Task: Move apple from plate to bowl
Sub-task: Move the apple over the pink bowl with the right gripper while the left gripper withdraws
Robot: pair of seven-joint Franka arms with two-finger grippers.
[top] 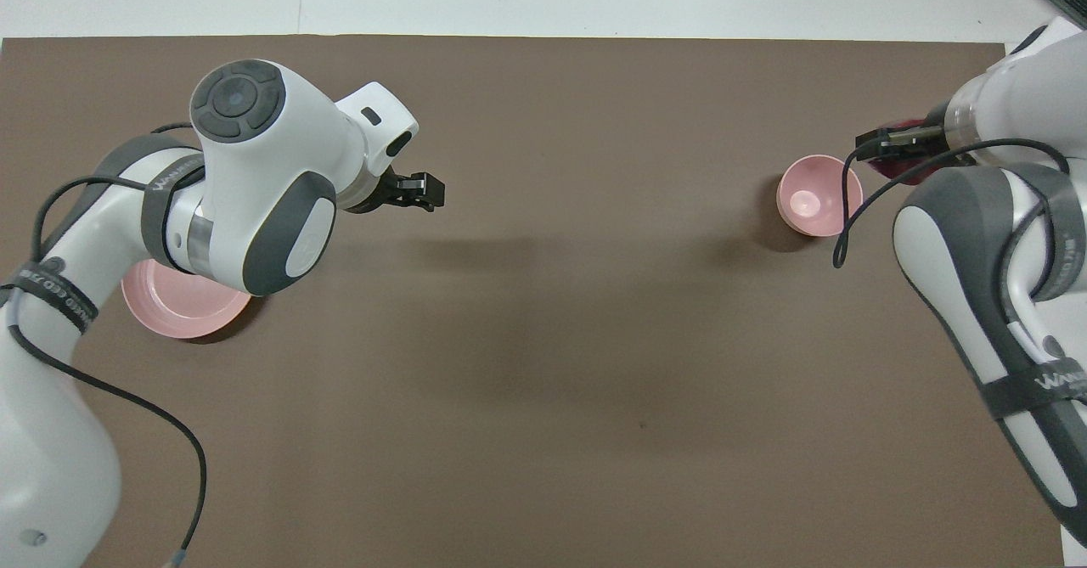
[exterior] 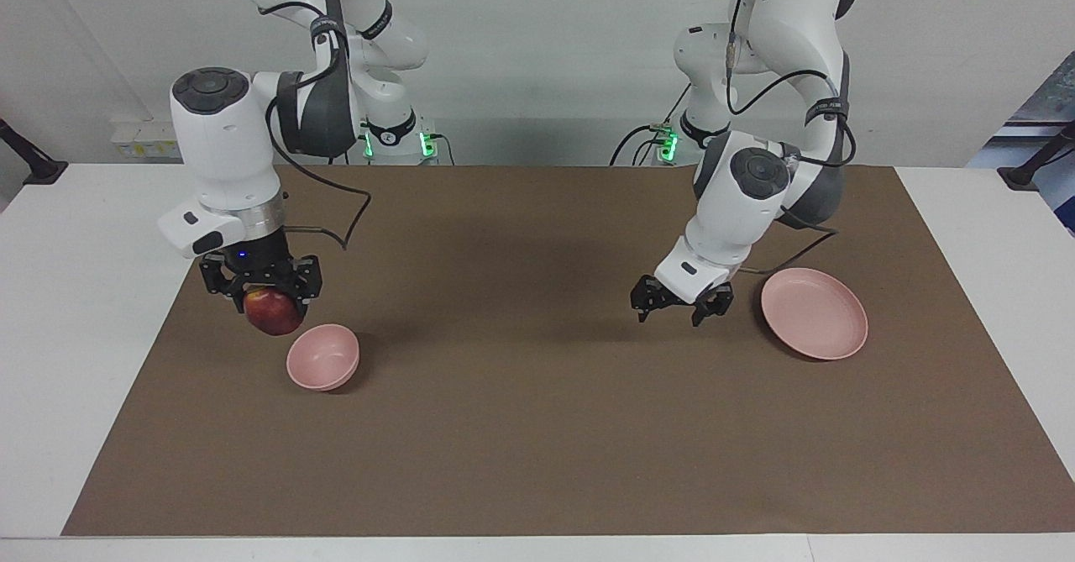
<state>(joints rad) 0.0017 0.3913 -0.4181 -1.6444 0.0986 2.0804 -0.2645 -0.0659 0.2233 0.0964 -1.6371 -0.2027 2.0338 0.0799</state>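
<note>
One apple (exterior: 273, 311) in right gripper (exterior: 262, 286), beside bowl (exterior: 322, 358), plate (exterior: 814, 312) well apart

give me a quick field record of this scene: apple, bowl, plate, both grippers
apple: held in the right gripper, up in the air beside the bowl, not yet in it
bowl: empty, upright on the brown mat at the right arm's end of the table
plate: empty, flat on the mat at the left arm's end
right gripper: jaws closed on the apple, pointing down
left gripper: jaws open, holding nothing, over the mat beside the plate
task state: apple off the plate, drop into the bowl still to do
</note>
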